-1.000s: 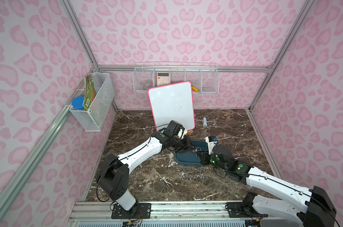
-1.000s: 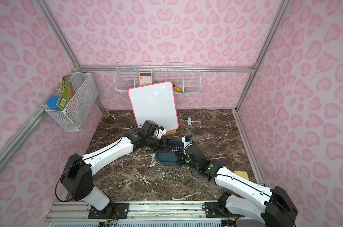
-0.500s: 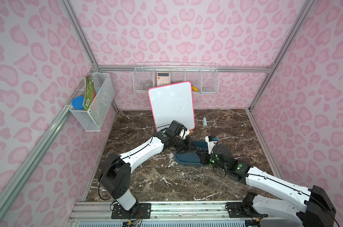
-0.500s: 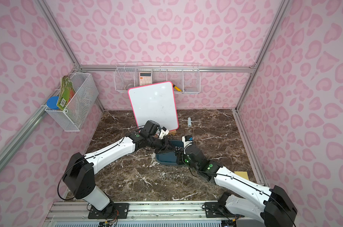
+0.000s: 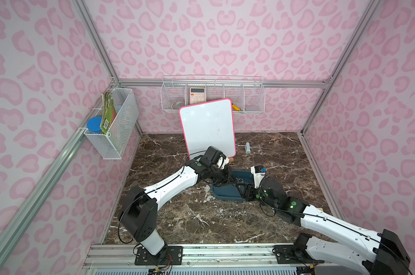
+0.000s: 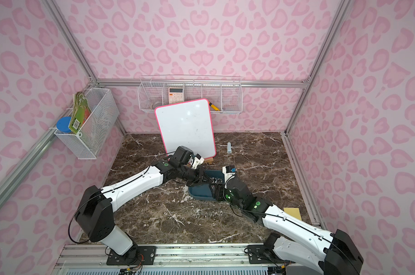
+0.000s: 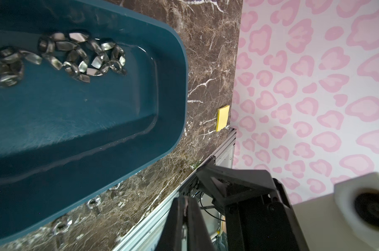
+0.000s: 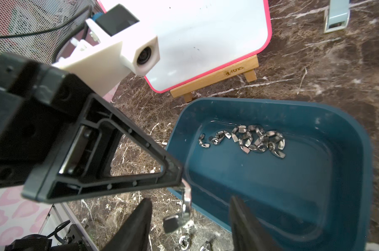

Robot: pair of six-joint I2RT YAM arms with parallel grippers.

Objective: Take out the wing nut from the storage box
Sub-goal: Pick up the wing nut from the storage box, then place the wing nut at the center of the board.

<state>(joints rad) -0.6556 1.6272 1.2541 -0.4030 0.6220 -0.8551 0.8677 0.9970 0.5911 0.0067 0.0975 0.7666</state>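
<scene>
Left gripper (image 8: 180,184) pinching a silvery wing nut (image 8: 186,204), right gripper (image 8: 190,201) spread wide, "Manes" printed on wooden easel (image 8: 214,80), teal-blue round-cornered storage box (image 8: 347,173).

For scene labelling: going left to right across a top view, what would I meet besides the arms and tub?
Round blue lid in white mesh basket → pink-framed whiteboard → small pale blue plastic clip → yellow sticky-note pad.

Pink leopard-print walls (image 5: 225,35), brown marble floor (image 5: 178,221), alu frame (image 5: 225,82), wire baskets (image 5: 254,100).
</scene>
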